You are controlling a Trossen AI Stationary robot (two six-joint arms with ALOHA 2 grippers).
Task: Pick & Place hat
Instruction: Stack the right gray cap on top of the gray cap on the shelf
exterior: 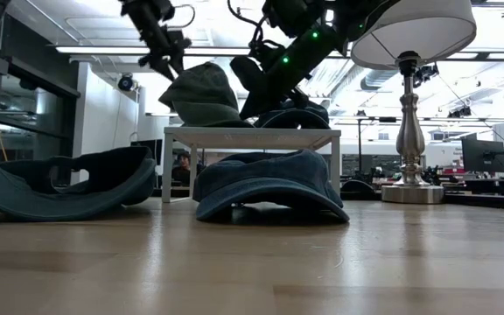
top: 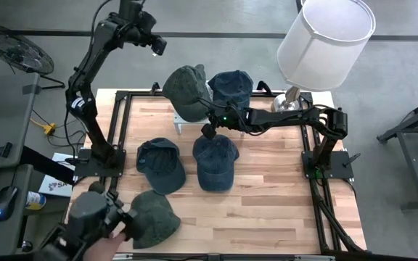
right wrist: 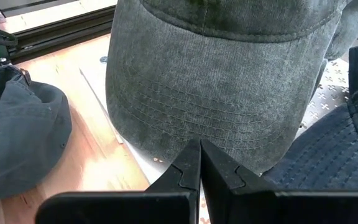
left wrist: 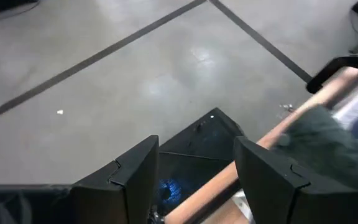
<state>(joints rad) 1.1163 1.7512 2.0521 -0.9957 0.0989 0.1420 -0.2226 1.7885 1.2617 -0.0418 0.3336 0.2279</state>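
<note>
Two hats sit on a low white stand at the table's far middle: a grey-green hat and a blue hat. Three more hats lie on the wood: a dark teal one, a blue one and a green one near the front. My right gripper is shut, its tips at the grey-green hat's brim. My left gripper hangs open and empty, high above the table's far left edge. My right gripper's shut fingertips stand right at the near edge of the grey-green hat's brim, coming slanting down from the table's right side. Whether they touch the brim, I cannot tell. The hat rests on the stand.
A lamp with a white shade stands at the far right corner, its base beside my right arm. A person's hand with a dark object is at the near left corner, beside the green hat. A black frame rims the table.
</note>
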